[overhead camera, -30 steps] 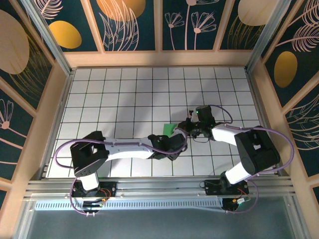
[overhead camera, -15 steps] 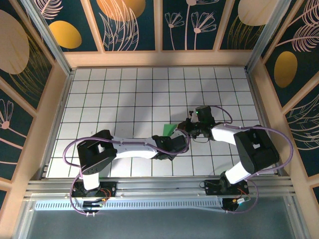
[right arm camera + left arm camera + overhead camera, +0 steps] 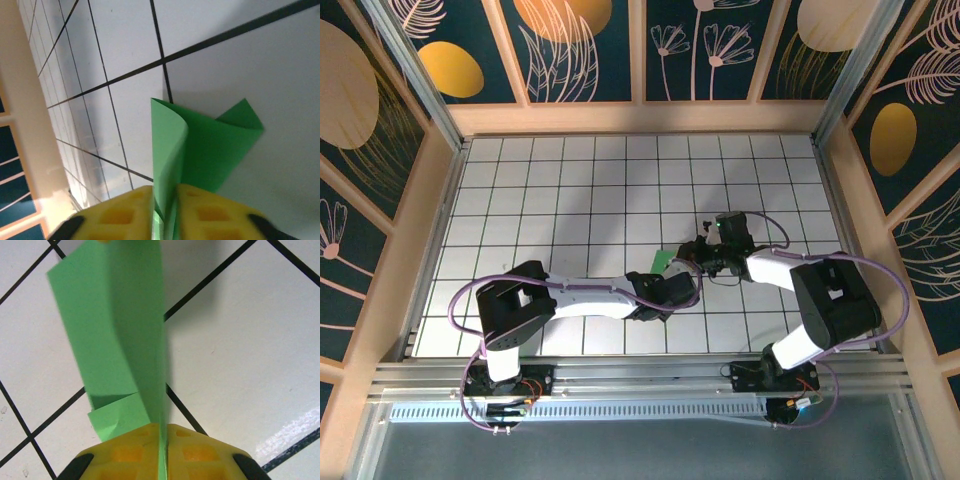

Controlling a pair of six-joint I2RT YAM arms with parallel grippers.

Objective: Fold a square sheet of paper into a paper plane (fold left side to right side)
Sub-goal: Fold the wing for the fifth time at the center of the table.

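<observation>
Mid-table, left gripper (image 3: 164, 435) now apparently clamps green paper (image 3: 120, 325).

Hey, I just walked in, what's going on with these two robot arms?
Both arms are working on a partly folded sheet of green paper over the white tiled table. The left gripper is shut on one edge. The paper also sits between the fingers of the right gripper, which stand slightly apart; whether they pinch it is unclear. No plane shape yet.
</observation>
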